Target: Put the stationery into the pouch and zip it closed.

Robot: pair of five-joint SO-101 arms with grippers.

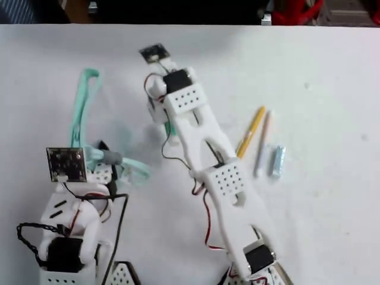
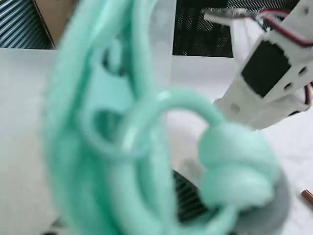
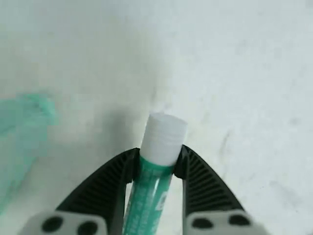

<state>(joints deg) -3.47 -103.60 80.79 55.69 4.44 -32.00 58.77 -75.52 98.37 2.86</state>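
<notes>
The glue stick (image 3: 164,132) is clamped in the right gripper (image 3: 157,152) and the pouch (image 1: 80,113) pinched by the left gripper (image 1: 110,159). The pouch's narrow mouth could be missed.

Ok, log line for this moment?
right gripper: shut on green tube | left gripper: at pouch | yellow pencil: on table

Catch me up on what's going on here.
The right claw grips a green, white-capped tube near the pouch. The left claw sits at the pouch. A yellow pen, a pale pen and a silvery stick lie on the table, not yet packed.
</notes>
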